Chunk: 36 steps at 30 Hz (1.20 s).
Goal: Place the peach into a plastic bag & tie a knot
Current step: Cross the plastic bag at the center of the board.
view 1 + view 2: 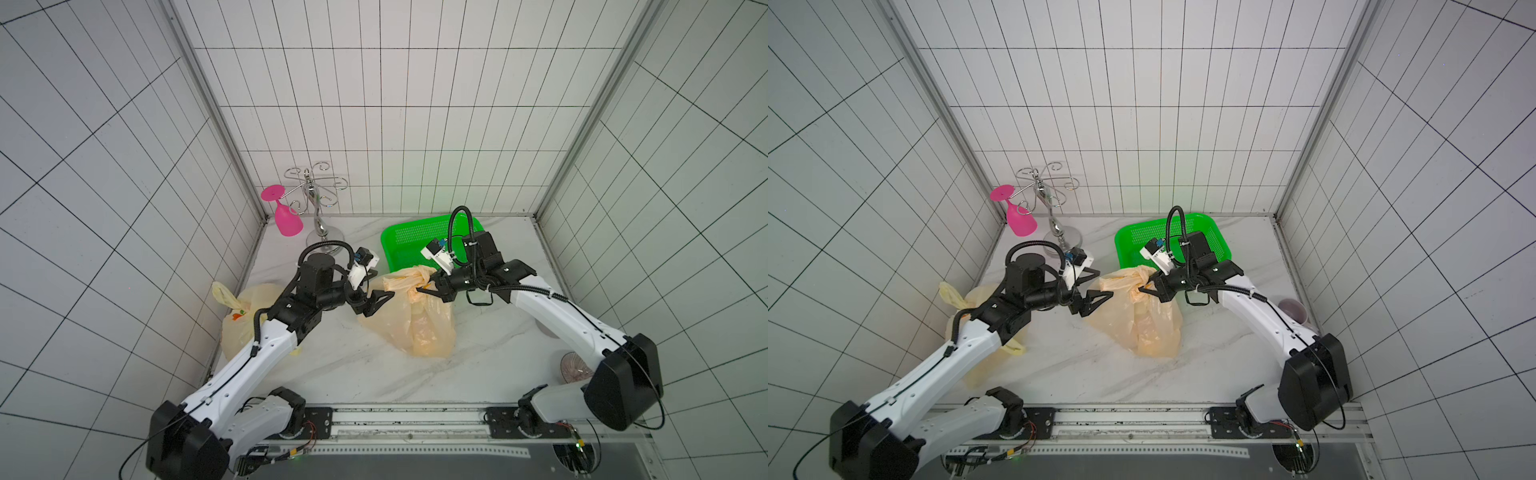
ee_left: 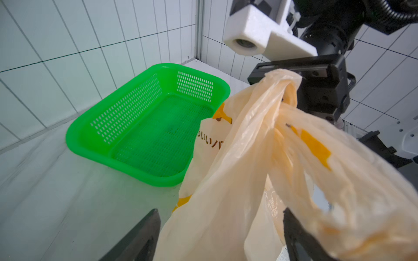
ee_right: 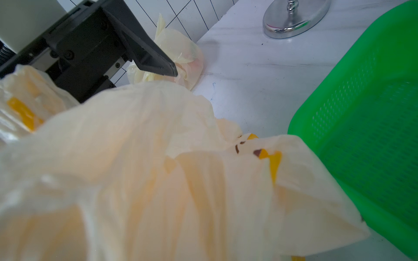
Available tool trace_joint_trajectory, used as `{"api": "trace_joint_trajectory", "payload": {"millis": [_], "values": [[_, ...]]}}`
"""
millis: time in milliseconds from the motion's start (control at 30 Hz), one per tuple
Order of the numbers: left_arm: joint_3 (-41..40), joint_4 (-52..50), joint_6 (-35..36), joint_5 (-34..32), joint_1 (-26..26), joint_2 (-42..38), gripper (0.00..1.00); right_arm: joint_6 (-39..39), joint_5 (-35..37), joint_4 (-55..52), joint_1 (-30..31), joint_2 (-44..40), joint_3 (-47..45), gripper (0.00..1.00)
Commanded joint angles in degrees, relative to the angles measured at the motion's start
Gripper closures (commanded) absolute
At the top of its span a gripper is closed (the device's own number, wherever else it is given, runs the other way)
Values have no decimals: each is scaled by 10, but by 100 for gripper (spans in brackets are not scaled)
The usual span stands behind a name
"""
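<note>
A pale orange plastic bag (image 1: pixel 415 320) (image 1: pixel 1142 328) sits mid-table, its top gathered and pulled up. My right gripper (image 1: pixel 424 289) (image 1: pixel 1144 289) is shut on the bag's bunched handle; in the right wrist view the bag (image 3: pixel 158 169) covers its jaws. My left gripper (image 1: pixel 383 285) (image 1: pixel 1101 284) is open at the bag's left side. In the left wrist view a fold of the bag (image 2: pixel 226 180) lies between its spread fingers (image 2: pixel 147 232). The peach is hidden.
A green basket (image 1: pixel 415 245) (image 2: pixel 147 126) stands behind the bag. A second, knotted bag (image 1: pixel 241 307) lies under my left arm. A pink glass (image 1: pixel 286 220) hangs on a metal stand (image 1: pixel 318 199) at the back left. A glass (image 1: pixel 575 365) stands by the right wall.
</note>
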Motion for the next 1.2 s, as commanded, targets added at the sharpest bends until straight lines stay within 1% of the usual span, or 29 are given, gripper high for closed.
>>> {"api": "trace_joint_trajectory", "payload": {"millis": [0,67,100,200,233,267,333,367,500,667,800,833,967,1000,1100,1167], "values": [[-20,72,-30,47,0,25,30,-21,36,-14,10,11,24,100],[-21,74,-43,43,0,27,59,-27,62,-15,12,15,25,100],[-22,75,-47,42,1,23,69,-28,80,-15,14,15,25,100],[-27,72,-60,51,1,0,95,-33,159,-10,15,15,24,94],[-31,71,-68,53,1,-9,100,-38,187,-4,17,14,23,88],[-36,73,-81,55,1,-18,100,-41,211,3,19,13,21,83],[-48,73,-104,63,-2,-28,100,-46,257,24,27,11,16,77],[-55,71,-113,63,-3,-32,100,-51,279,39,33,10,13,76],[-75,63,-136,58,-14,-40,100,-58,336,111,48,6,-8,74],[-78,66,-160,54,-39,-50,100,-63,343,176,50,11,-25,76],[-83,78,-176,46,-59,-49,100,-54,337,221,54,7,-39,78],[-84,86,-182,44,-66,-47,100,-51,337,237,55,4,-44,81],[-80,111,-198,34,-107,-41,100,-40,328,305,60,-3,-74,99],[-79,115,-201,34,-114,-41,100,-40,325,326,60,-5,-86,100],[-75,116,-208,48,-123,-46,100,-28,334,417,58,-14,-133,100],[-72,102,-207,57,-125,-56,100,-30,316,486,55,-18,-165,100]]}}
